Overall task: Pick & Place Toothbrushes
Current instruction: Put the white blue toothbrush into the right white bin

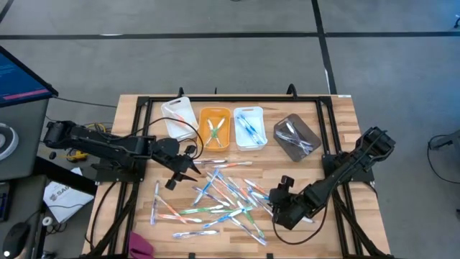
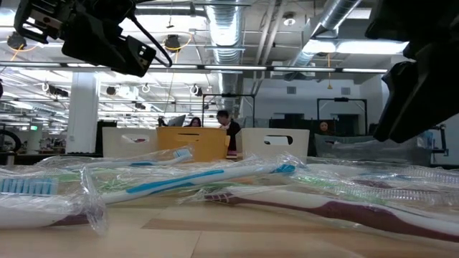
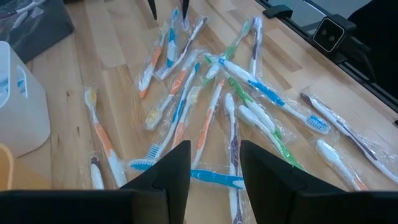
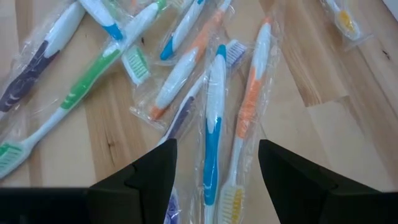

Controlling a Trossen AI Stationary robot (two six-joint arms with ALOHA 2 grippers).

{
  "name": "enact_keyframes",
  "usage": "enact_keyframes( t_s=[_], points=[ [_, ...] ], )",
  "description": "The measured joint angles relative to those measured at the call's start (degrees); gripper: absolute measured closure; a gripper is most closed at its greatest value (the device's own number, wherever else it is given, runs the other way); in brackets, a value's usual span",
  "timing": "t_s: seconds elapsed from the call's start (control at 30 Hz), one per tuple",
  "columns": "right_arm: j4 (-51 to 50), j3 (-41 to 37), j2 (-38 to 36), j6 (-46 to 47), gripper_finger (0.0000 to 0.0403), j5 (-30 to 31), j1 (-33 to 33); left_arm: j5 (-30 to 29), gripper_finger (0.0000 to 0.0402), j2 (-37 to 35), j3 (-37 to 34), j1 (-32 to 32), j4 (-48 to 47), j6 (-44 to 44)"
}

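R gripper (image 1: 279, 208) low over the near-right edge of the toothbrushes (image 1: 215, 198), fingers (image 4: 140, 177) apart, nothing between them. Directly under it in the R wrist view: a blue-white brush (image 4: 211, 124) and an orange-white brush (image 4: 249, 118), both in clear wrap, lying side by side on the table (image 1: 129, 115). A green-handled one (image 4: 93, 81) nearby, angled away.

Toothbrushes: loose pile, mid-table, crossing each other at all angles; mostly blue/white, some green, orange, a few purple. All wrapped, as far as can be seen.

L gripper (image 1: 180, 173) at the pile's far-left edge, above the wood, fingers (image 3: 177, 171) apart, empty. A blue brush (image 3: 186, 174) lies just ahead of its tips.

Far side, row of four bins: white bin (image 1: 178, 115), orange bin (image 1: 214, 128) w/ a couple of brushes, white tray (image 1: 249, 126) w/ blue ones, grey bin (image 1: 296, 137) w/ several.

Low view: people at desks beyond the table.
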Motion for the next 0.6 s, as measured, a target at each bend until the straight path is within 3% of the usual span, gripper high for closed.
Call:
enact_keyframes(
  t_s=[0.33,0.6],
  points=[
    [0.20,-3.85,-0.04,4.92,0.0182,-0.20,-0.13,0.01,0.0270,0.00,0.00,0.00,0.00,0.00],
    [6.25,-3.82,-0.04,1.68,0.0182,-1.71,-0.13,0.02,0.0270,0.00,0.00,0.00,0.12,0.00]
  ],
)
